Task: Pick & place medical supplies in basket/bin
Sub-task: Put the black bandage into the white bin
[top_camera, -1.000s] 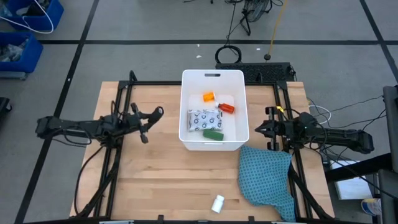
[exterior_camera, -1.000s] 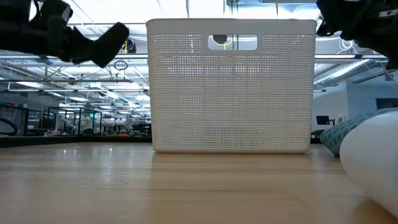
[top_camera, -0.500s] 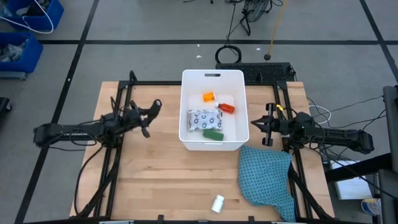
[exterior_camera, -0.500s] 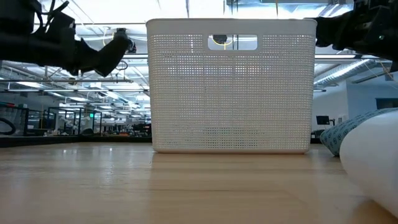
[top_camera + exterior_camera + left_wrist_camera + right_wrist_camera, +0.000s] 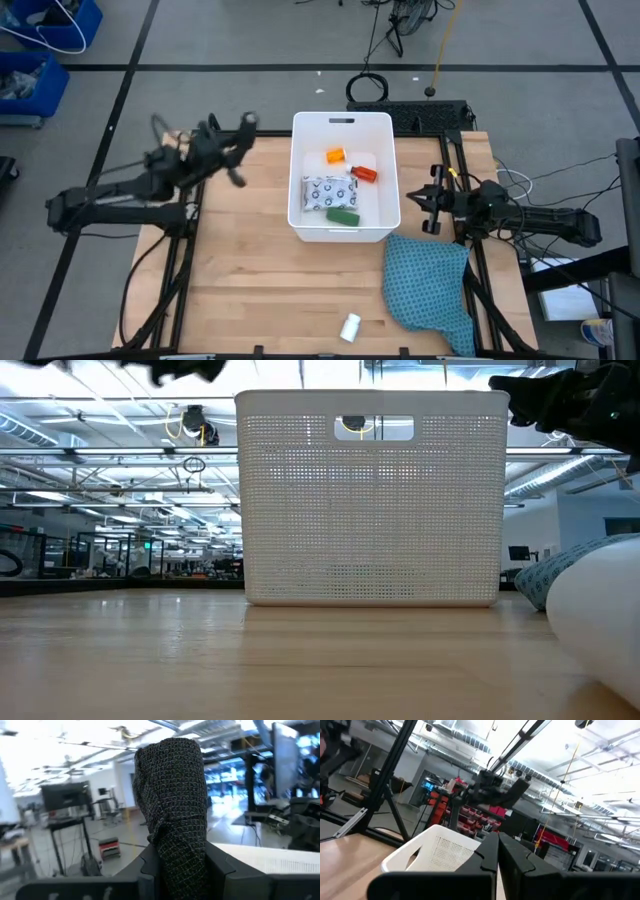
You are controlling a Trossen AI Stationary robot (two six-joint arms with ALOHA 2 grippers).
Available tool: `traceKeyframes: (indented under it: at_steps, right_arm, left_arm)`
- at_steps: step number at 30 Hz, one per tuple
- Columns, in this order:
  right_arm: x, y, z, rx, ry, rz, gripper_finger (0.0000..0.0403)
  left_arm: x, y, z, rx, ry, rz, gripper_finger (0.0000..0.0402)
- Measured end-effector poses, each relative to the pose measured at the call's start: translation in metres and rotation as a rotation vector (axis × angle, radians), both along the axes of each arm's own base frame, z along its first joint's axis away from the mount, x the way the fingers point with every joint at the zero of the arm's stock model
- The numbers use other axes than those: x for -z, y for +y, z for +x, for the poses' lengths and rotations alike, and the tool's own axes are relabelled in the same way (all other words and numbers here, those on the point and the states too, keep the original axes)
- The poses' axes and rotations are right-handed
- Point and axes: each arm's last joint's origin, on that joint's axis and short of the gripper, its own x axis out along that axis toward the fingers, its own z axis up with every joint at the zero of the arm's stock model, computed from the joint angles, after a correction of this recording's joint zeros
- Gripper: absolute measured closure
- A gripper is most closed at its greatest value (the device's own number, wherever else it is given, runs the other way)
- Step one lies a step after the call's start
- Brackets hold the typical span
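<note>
The white bin (image 5: 343, 125) stands mid-table and holds the orange vial (image 5: 335, 155), the small red bottle (image 5: 364, 173), the white dark-dotted packet (image 5: 326, 190) and the green oblong (image 5: 342, 214). The small white bottle (image 5: 350, 325) lies on the wood near the table's near edge. My left gripper (image 5: 244, 150) is raised left of the bin's far end and is shut on the black oblong piece (image 5: 175, 795). My right gripper (image 5: 413, 203) hovers just right of the bin, shut and holding nothing (image 5: 496, 851). My left gripper pinches the black oblong piece between its two fingers (image 5: 150, 867), at its lower end (image 5: 175, 857). The fingers lie along the piece, so most of its mesh-textured length sticks out beyond the fingertips. It is lifted clear of the table.
A teal blue cloth (image 5: 430, 285) lies crumpled on the table's right near part, beside the bin's near right corner. In the low view the bin's perforated wall (image 5: 370, 500) fills the middle, and the white bottle (image 5: 600, 630) looms at the right. Bare wood lies left of the bin.
My left gripper has risen with the black piece and swung toward the table's far edge, staying left of the bin; in the low view it has climbed to the picture's top. It stays shut on the piece.
</note>
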Motion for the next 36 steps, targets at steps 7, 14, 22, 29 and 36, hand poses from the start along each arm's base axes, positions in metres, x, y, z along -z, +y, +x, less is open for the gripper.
traceKeyframes:
  at_steps: [7,14,22,29,36]
  right_arm:
    - [-0.003,0.000,-0.001,0.012,-0.032,-0.028,0.0403]
    - [-0.003,0.000,-0.001,0.027,-0.033,-0.065,0.0403]
    - [0.000,0.000,0.000,0.022,-0.001,-0.046,0.0403]
    - [0.003,0.000,0.001,0.021,0.027,-0.040,0.0403]
    - [0.003,0.000,0.001,0.020,0.031,-0.037,0.0403]
  left_arm:
    - [-0.053,0.035,0.101,0.186,0.257,0.009,0.0320]
    - [-0.020,0.079,0.208,0.305,0.621,-0.225,0.0313]
    - [0.054,0.094,0.273,0.486,0.762,-0.460,0.0304]
    - [0.081,0.088,0.290,0.519,0.788,-0.562,0.0301]
    - [0.104,0.076,0.296,0.539,0.887,-0.559,0.0301]
